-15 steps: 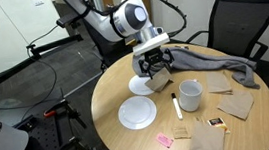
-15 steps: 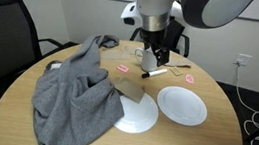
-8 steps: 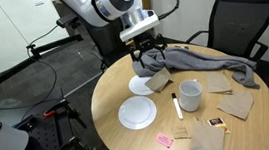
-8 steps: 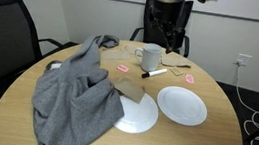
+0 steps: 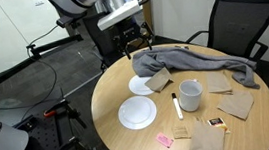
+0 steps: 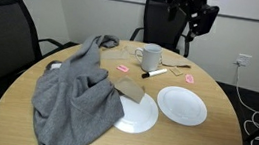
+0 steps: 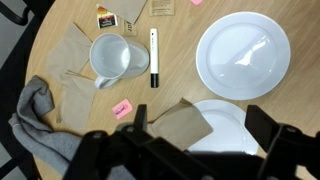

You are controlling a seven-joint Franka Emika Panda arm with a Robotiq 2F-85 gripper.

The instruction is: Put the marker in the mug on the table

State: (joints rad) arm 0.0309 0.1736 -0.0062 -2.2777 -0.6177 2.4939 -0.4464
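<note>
**Jaws Hang Empty Over Bench**

The arm's jaws stand spread wide and grasp nothing, high above the round bench (image 7: 175, 85). Below them the marker (image 7: 153, 57) lies flat just beside the upright mug (image 7: 110, 58). Two white plates (image 7: 243, 53) and a grey cloth (image 7: 40, 130) lie nearby.

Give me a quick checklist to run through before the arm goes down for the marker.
1. The marker lies flat on the table, nothing on it: ok.
2. The mug stands upright beside the marker, not touching it: ok.
3. The gripper is open and empty: ok.
4. The gripper is above the marker: not ok, it hangs high and off to one side.
5. The grey cloth lies apart from marker and mug: ok.
</note>
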